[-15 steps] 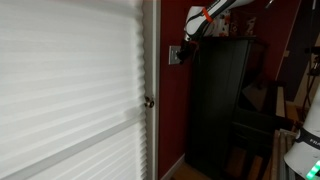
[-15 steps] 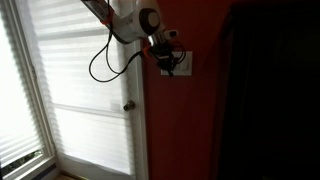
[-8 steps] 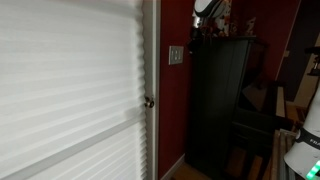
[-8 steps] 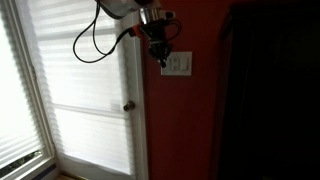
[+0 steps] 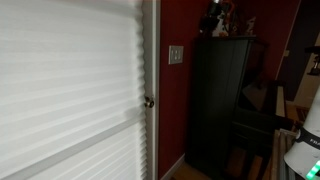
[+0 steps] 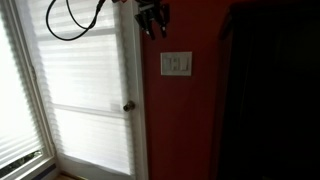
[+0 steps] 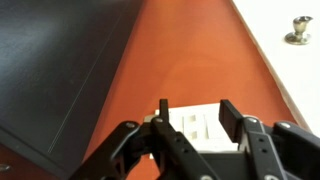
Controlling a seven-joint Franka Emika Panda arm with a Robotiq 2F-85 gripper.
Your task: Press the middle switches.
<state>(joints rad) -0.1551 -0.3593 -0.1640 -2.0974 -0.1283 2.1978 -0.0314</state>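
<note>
The pale switch plate (image 5: pixel 176 54) (image 6: pixel 176 64) sits on the red wall beside the door frame. In the wrist view the middle switches (image 7: pixel 193 124) show as small slots in the plate, seen between my two dark fingers (image 7: pixel 230 115). My gripper (image 6: pixel 152 15) (image 7: pixel 195 106) hangs above the plate at the top edge of an exterior view, clear of the wall. Its jaws stand apart with nothing between them. The arm is mostly out of frame.
A tall black cabinet (image 5: pixel 225 100) (image 6: pixel 275 90) (image 7: pixel 50 70) stands against the red wall on one side of the plate. On the other side is a door with white blinds (image 5: pixel 70 90) (image 6: pixel 85 80) and a round metal knob (image 5: pixel 149 101) (image 6: pixel 128 106) (image 7: pixel 298 30). A black cable (image 6: pixel 75 25) loops near the arm.
The gripper was at the switch plate with its jaws shut. It has since risen up and away from the plate, and its jaws have opened.
</note>
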